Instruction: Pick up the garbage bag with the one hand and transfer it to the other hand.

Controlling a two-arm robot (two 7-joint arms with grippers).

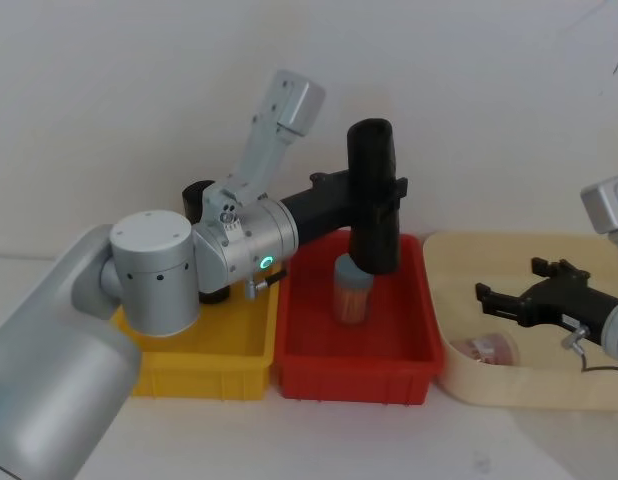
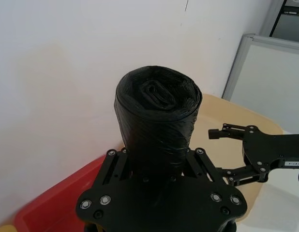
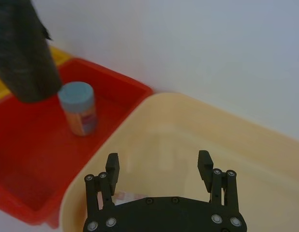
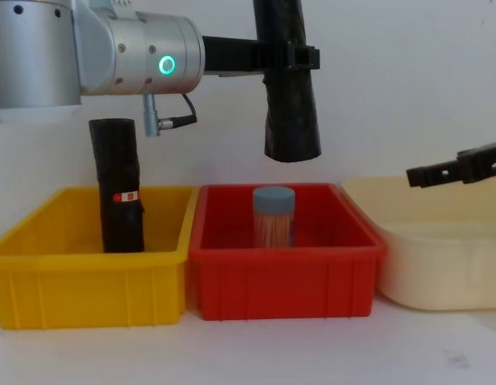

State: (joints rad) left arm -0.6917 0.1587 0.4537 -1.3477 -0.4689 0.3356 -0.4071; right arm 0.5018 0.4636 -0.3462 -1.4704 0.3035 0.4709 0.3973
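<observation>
Black and matte, the garbage bag (image 1: 375, 245) hangs upright in the air above the red bin (image 1: 289, 335), over a blue-lidded jar (image 1: 353, 290). The left gripper (image 1: 385, 191) is clamped around its middle. The right gripper (image 1: 509, 281) hovers well apart over the cream tub (image 1: 519, 395), fingers spread wide, holding nothing.

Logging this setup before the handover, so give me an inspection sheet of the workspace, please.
Surface: white table, bearing a yellow bin, a red bin and a beige tub side by side.
Job's things: garbage bag upright, held above the red bin.
Clutter: labelled black roll standing in the yellow bin; blue-lidded jar in the red bin; unclear pinkish item in the tub.
Grippers: left gripper shut on the garbage bag; right gripper open over the tub.
Cables: short cable at the left wrist.
Surroundings: white wall behind.
</observation>
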